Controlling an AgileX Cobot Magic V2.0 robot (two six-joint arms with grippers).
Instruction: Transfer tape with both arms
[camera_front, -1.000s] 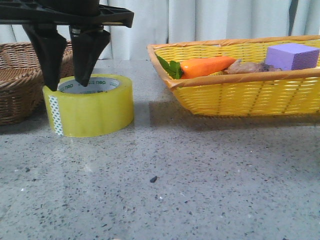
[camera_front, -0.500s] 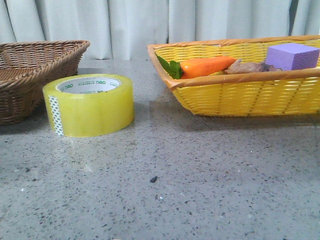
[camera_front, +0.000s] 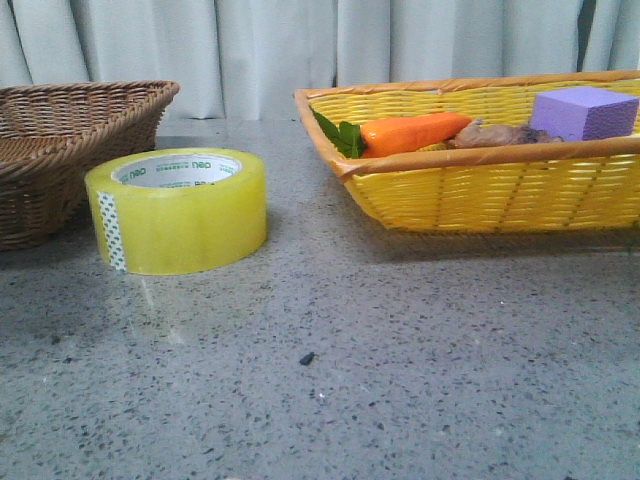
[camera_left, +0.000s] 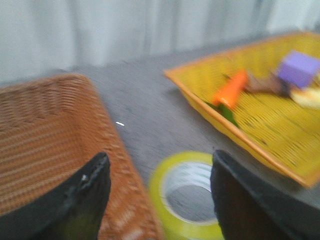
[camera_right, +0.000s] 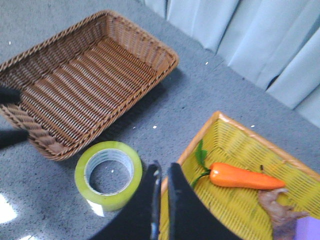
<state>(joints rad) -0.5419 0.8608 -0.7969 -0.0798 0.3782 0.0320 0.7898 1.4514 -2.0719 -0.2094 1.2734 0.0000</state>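
The tape (camera_front: 178, 210), a wide yellow roll with a white core, lies flat on the grey table between the two baskets. No gripper shows in the front view. In the blurred left wrist view my left gripper (camera_left: 160, 159) is open and holds nothing. It is raised above the tape (camera_left: 187, 197), one finger over the brown basket's edge and the other over the roll's far side. In the right wrist view my right gripper (camera_right: 164, 167) is shut and empty. It hangs high, between the tape (camera_right: 108, 174) and the yellow basket's rim.
A brown wicker basket (camera_front: 60, 150) stands left of the tape. To the right, a yellow basket (camera_front: 480, 195) holds a carrot (camera_front: 415, 130), a purple block (camera_front: 585, 110) and a brownish object (camera_front: 495, 135). A pale curtain closes the back.
Earlier my left gripper's fingers straddled the tape's rim in the front view. It has since risen out of that view without the roll, which has not moved.
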